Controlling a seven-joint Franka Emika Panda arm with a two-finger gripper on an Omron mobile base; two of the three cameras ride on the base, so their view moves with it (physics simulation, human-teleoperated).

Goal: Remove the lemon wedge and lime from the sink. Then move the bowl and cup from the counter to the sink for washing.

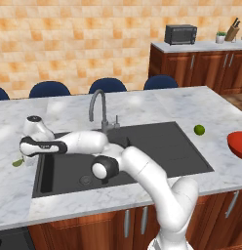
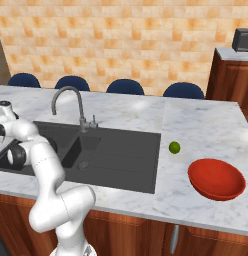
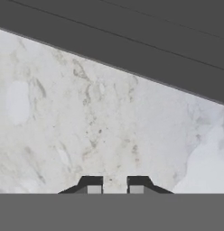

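**Pincer over the desk left of the sink, lemon wedge lying at its foot**

The pincer (image 3: 114, 184) hangs low above the marble desk (image 3: 86, 117), just beyond the left edge of the dark sink (image 1: 157, 146). In the hand view its two dark tips stand a little apart with bare marble showing through the gap, so it is released and grasps nothing. The sink's dark rim runs slantwise across the top of that view, ahead of the tips.

In the left base view the hand (image 1: 32, 128) sits over the desk at the sink's left rim, and the lemon wedge (image 1: 17, 162), a thin green sliver, lies on the marble just beneath and slightly to the outer side of it, away from the basin. Whether the tips touch the wedge cannot be told.

The lime (image 1: 199, 129) rests on the desk well apart from the pincer, across the whole sink, just past its right edge. The red bowl (image 2: 217, 178) stands on the desk farther still on that side, near the lime and closer to the front edge. The curved faucet (image 1: 97, 105) rises behind the basin, between the pincer and the lime.
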